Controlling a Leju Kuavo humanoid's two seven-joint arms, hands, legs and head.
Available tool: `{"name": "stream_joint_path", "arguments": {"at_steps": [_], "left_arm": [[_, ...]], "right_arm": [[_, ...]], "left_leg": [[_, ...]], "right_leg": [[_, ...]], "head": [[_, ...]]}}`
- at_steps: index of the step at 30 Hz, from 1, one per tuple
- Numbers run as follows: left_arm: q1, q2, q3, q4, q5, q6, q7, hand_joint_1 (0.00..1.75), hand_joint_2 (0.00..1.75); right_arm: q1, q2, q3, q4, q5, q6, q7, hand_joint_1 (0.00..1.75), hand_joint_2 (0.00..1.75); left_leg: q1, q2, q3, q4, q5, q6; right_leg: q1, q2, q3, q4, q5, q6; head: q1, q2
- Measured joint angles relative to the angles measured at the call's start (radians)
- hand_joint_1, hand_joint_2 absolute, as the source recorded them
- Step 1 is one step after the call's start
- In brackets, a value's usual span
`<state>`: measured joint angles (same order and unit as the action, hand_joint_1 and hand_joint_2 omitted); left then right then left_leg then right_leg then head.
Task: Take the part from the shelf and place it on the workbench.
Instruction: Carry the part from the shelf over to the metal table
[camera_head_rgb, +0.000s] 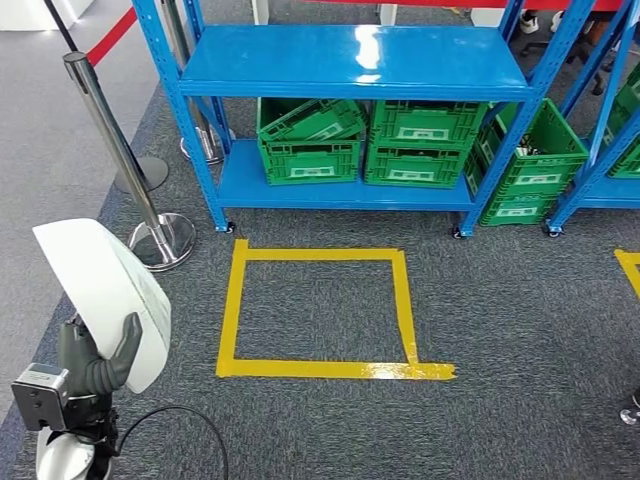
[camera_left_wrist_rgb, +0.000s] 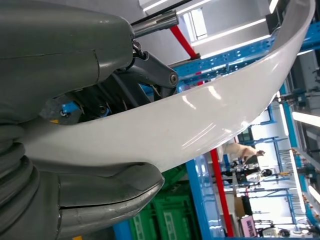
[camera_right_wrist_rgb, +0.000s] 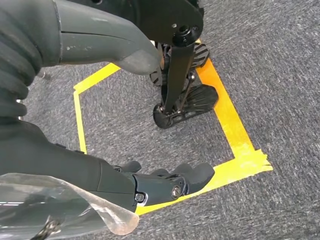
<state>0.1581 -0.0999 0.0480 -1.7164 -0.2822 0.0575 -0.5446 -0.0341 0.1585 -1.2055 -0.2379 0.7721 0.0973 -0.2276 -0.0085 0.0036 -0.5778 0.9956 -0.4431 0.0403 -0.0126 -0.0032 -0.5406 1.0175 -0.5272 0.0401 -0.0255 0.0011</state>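
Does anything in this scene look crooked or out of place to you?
Yes. On the blue shelf's lower level, one green crate lies tilted across the crate beneath it rather than nested flat. A stack of green crates stands on the floor beside the shelf's right leg. The yellow floor tape overshoots its corner.

Grey carpet covers the floor, and a square of yellow tape is stuck flat on it, just ahead and to the right of the robot's left hand. Beyond the tape, farther from that hand, a blue shelf unit stands on the carpet. Its top board is bare and glossy; on its low board sit green crates, side by side, the leftmost with another crate tilted inside it. A stack of green crates rests on the floor at the unit's right end. Directly ahead of the left hand a stanchion base sits on the carpet, a second base behind it.
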Motion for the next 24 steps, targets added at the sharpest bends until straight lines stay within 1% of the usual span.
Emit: {"name": "stream_joint_path", "arguments": {"at_steps": [1, 3, 4, 5, 6, 7, 8, 9, 10, 11, 12, 13, 14, 15, 16, 17, 18, 19, 20, 21, 22, 23, 24], "left_arm": [[0.000, 0.000, 0.000, -0.001, 0.000, 0.000, 0.000, 1.75, 1.75], [0.001, 0.000, 0.000, -0.001, 0.000, 0.000, 0.000, 1.75, 1.75], [0.003, 0.000, 0.000, -0.001, 0.000, 0.000, 0.000, 1.75, 1.75], [0.004, 0.000, 0.000, -0.001, 0.000, 0.000, 0.000, 1.75, 1.75], [0.004, 0.000, 0.000, -0.001, 0.000, 0.000, 0.000, 1.75, 1.75], [0.005, 0.000, 0.000, -0.001, 0.000, 0.000, 0.000, 1.75, 1.75], [0.005, 0.000, 0.000, -0.001, 0.000, 0.000, 0.000, 1.75, 1.75], [0.005, 0.000, 0.000, -0.001, 0.000, 0.000, 0.000, 1.75, 1.75], [0.005, 0.000, 0.000, -0.001, 0.000, 0.000, 0.000, 1.75, 1.75], [0.005, 0.000, 0.000, -0.001, 0.000, 0.000, 0.000, 1.75, 1.75], [0.005, 0.000, 0.000, -0.001, 0.000, 0.000, 0.000, 1.75, 1.75], [0.006, 0.000, 0.000, -0.001, 0.000, 0.000, 0.000, 1.75, 1.75], [0.007, 0.000, 0.000, -0.001, 0.000, 0.000, 0.000, 1.75, 1.75], [0.008, 0.000, 0.000, -0.001, 0.000, 0.000, 0.000, 1.75, 1.75], [0.008, 0.000, 0.000, -0.001, 0.000, 0.001, 0.000, 1.75, 1.75], [0.007, 0.000, 0.000, -0.001, 0.000, 0.001, 0.000, 1.75, 1.75], [0.007, 0.000, 0.000, -0.001, 0.000, 0.001, 0.000, 1.75, 1.75], [0.008, 0.000, 0.000, -0.001, 0.000, 0.001, 0.000, 1.75, 1.75], [0.009, 0.000, 0.000, -0.001, 0.000, 0.001, 0.000, 1.75, 1.75], [0.009, 0.000, 0.000, -0.001, 0.000, 0.001, 0.000, 1.75, 1.75], [0.010, 0.000, 0.000, -0.001, 0.000, 0.001, 0.000, 1.75, 1.75], [0.010, 0.000, 0.000, -0.001, 0.000, 0.001, 0.000, 1.75, 1.75], [0.009, 0.000, 0.000, -0.001, 0.000, 0.001, 0.000, 1.75, 1.75]], "right_arm": [[0.000, 0.000, 0.000, 0.000, 0.000, 0.000, 0.000, 0.00, 1.75], [0.000, 0.000, 0.000, 0.000, 0.000, 0.000, 0.000, 0.00, 1.75], [0.001, 0.000, 0.000, 0.000, 0.000, 0.001, 0.000, 0.00, 1.75], [0.002, 0.000, 0.000, 0.000, 0.000, 0.001, 0.000, 0.00, 1.75], [0.002, 0.000, 0.000, 0.000, 0.000, 0.001, 0.000, 0.00, 1.75], [0.002, 0.000, 0.000, 0.000, 0.000, 0.000, 0.000, 0.00, 1.75], [0.002, 0.000, 0.000, 0.000, 0.000, 0.000, 0.000, 0.00, 1.75], [0.002, 0.000, 0.000, 0.000, 0.000, 0.000, 0.000, 0.00, 1.75], [0.002, 0.000, 0.000, 0.000, 0.000, 0.000, 0.000, 0.00, 1.75], [0.002, 0.000, 0.000, 0.000, 0.000, 0.000, 0.000, 0.00, 1.75], [0.002, 0.000, 0.000, 0.000, 0.000, 0.000, 0.000, 0.00, 1.75], [0.002, 0.000, 0.000, 0.000, 0.000, 0.000, 0.000, 0.00, 1.75], [0.001, 0.001, 0.000, 0.000, 0.000, 0.000, 0.000, 0.00, 1.75], [0.001, 0.002, 0.000, 0.000, 0.000, 0.000, 0.000, 0.00, 1.75], [0.001, 0.002, 0.000, 0.000, 0.000, 0.000, 0.000, 0.00, 1.75], [0.002, 0.002, 0.000, 0.000, 0.000, 0.000, 0.000, 0.00, 1.75], [0.004, 0.002, -0.001, 0.000, 0.000, 0.000, 0.000, 0.00, 1.75], [0.004, 0.002, -0.001, 0.000, 0.000, 0.000, 0.000, 0.00, 1.75], [0.005, 0.002, -0.001, 0.000, 0.000, 0.000, 0.000, 0.00, 1.75], [0.005, 0.002, -0.001, 0.000, 0.000, 0.000, 0.000, 0.00, 1.75], [0.004, 0.002, -0.001, 0.000, 0.000, 0.000, 0.000, 0.00, 1.75], [0.003, 0.003, -0.001, 0.000, 0.000, 0.000, 0.000, 0.00, 1.75], [0.002, 0.003, -0.001, 0.000, 0.000, 0.000, 0.000, 0.00, 1.75]], "left_leg": [[0.003, -0.002, 0.001, -0.007, 0.005, 0.004], [0.004, -0.007, -0.005, -0.009, 0.010, 0.008], [0.003, -0.012, -0.008, -0.008, 0.012, 0.007], [0.003, -0.018, -0.010, -0.007, 0.013, 0.005], [0.003, -0.025, -0.012, -0.006, 0.014, 0.004], [0.004, -0.034, -0.012, -0.004, 0.015, 0.001], [0.005, -0.043, -0.013, -0.001, 0.016, -0.002], [0.004, -0.053, -0.016, 0.003, 0.016, -0.007], [0.003, -0.061, -0.019, 0.007, 0.017, -0.013], [0.002, -0.069, -0.023, 0.009, 0.019, -0.019], [0.001, -0.077, -0.026, 0.010, 0.022, -0.025], [0.003, -0.085, -0.028, 0.010, 0.025, -0.030], [0.004, -0.084, -0.031, 0.013, 0.023, -0.036], [0.004, -0.072, -0.039, 0.029, 0.011, -0.042], [0.005, -0.056, -0.053, 0.063, -0.013, -0.048], [0.006, -0.035, -0.077, 0.121, -0.048, -0.053], [0.008, -0.022, -0.104, 0.192, -0.086, -0.058], [0.010, -0.017, -0.130, 0.257, -0.114, -0.061], [0.012, -0.014, -0.144, 0.298, -0.127, -0.062], [0.013, -0.012, -0.139, 0.298, -0.119, -0.062], [0.013, -0.008, -0.115, 0.258, -0.094, -0.060], [0.012, 0.003, -0.077, 0.189, -0.059, -0.055], [0.006, 0.028, -0.037, 0.115, -0.036, -0.048]], "right_leg": [[0.000, 0.001, -0.019, 0.040, -0.027, 0.002], [0.000, 0.002, -0.079, 0.170, -0.097, 0.004], [-0.001, 0.002, -0.105, 0.230, -0.120, 0.006], [-0.001, 0.002, -0.117, 0.259, -0.125, 0.007], [-0.001, 0.003, -0.108, 0.246, -0.108, 0.007], [-0.002, 0.007, -0.080, 0.193, -0.075, 0.006], [-0.004, 0.023, -0.040, 0.117, -0.042, 0.005], [-0.005, 0.043, -0.005, 0.049, -0.019, 0.004], [-0.007, 0.058, 0.018, 0.002, -0.008, 0.001], [-0.007, 0.068, 0.028, -0.018, -0.007, -0.003], [-0.005, 0.063, 0.029, -0.019, -0.008, -0.009], [-0.006, 0.051, 0.031, -0.019, -0.004, -0.017], [-0.006, 0.041, 0.033, -0.019, -0.001, -0.025], [-0.007, 0.030, 0.035, -0.020, 0.003, -0.032], [-0.009, 0.018, 0.035, -0.021, 0.006, -0.037], [-0.008, 0.006, 0.034, -0.022, 0.007, -0.040], [-0.007, -0.006, 0.033, -0.021, 0.007, -0.041], [-0.006, -0.018, 0.031, -0.021, 0.007, -0.041], [-0.006, -0.031, 0.031, -0.021, 0.007, -0.042], [-0.005, -0.043, 0.031, -0.021, 0.006, -0.041], [-0.005, -0.054, 0.033, -0.021, 0.005, -0.041], [-0.004, -0.065, 0.035, -0.021, 0.003, -0.040], [-0.002, -0.074, 0.037, -0.021, 0.001, -0.037]], "head": [[0.002, 0.000], [0.004, 0.000], [0.004, 0.000], [0.004, 0.000], [0.004, 0.000], [0.004, 0.000], [0.004, 0.000], [0.004, 0.000], [0.003, 0.000], [0.003, 0.000], [0.003, 0.000], [0.002, 0.000], [0.002, 0.000], [0.000, 0.000], [-0.002, 0.000], [-0.005, 0.000], [-0.007, 0.000], [-0.007, 0.000], [-0.007, 0.000], [-0.007, 0.000], [-0.007, 0.000], [-0.007, 0.000], [-0.007, 0.000]]}}
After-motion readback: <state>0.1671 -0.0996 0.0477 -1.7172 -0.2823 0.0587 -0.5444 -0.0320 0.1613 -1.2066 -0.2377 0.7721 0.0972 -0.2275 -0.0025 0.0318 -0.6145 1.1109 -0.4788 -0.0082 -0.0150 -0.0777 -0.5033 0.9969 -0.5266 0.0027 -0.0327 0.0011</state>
